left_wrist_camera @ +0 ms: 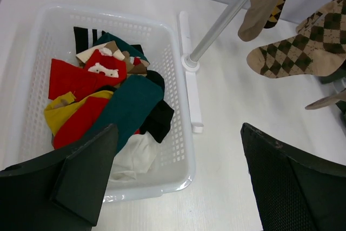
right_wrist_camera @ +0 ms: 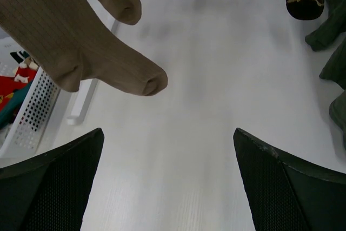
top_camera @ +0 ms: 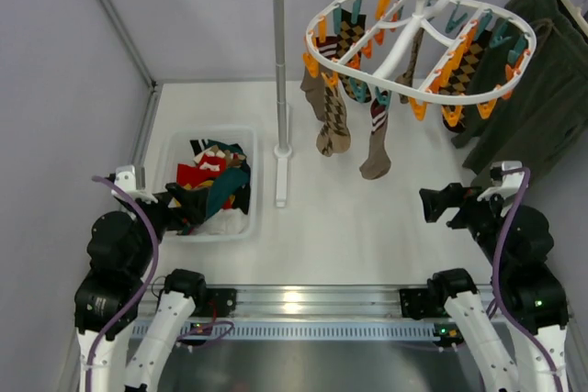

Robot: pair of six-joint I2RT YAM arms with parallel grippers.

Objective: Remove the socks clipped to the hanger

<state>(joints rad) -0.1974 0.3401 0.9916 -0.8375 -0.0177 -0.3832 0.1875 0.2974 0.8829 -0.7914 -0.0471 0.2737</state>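
The white oval hanger point(top_camera: 401, 54) with orange and teal clips hangs from the rack's bar at the upper right. Several brown and tan socks are clipped to it: an argyle sock point(top_camera: 333, 121) and a brown one point(top_camera: 376, 149) dangle low on the left, and others sit higher on the right point(top_camera: 464, 66). My left gripper point(top_camera: 188, 208) is open over the basket's near side, holding nothing point(left_wrist_camera: 178, 131). My right gripper point(top_camera: 432, 204) is open and empty, below and in front of the hanger. A tan sock point(right_wrist_camera: 81, 47) hangs just beyond its jaws point(right_wrist_camera: 167, 133).
A white basket point(top_camera: 175, 149) at the left holds red, teal, black and yellow socks point(left_wrist_camera: 97, 96). The grey pole rack point(top_camera: 281, 71) stands between basket and hanger, its base bar point(left_wrist_camera: 190, 87) on the table. A dark green garment point(top_camera: 542, 89) hangs at the far right.
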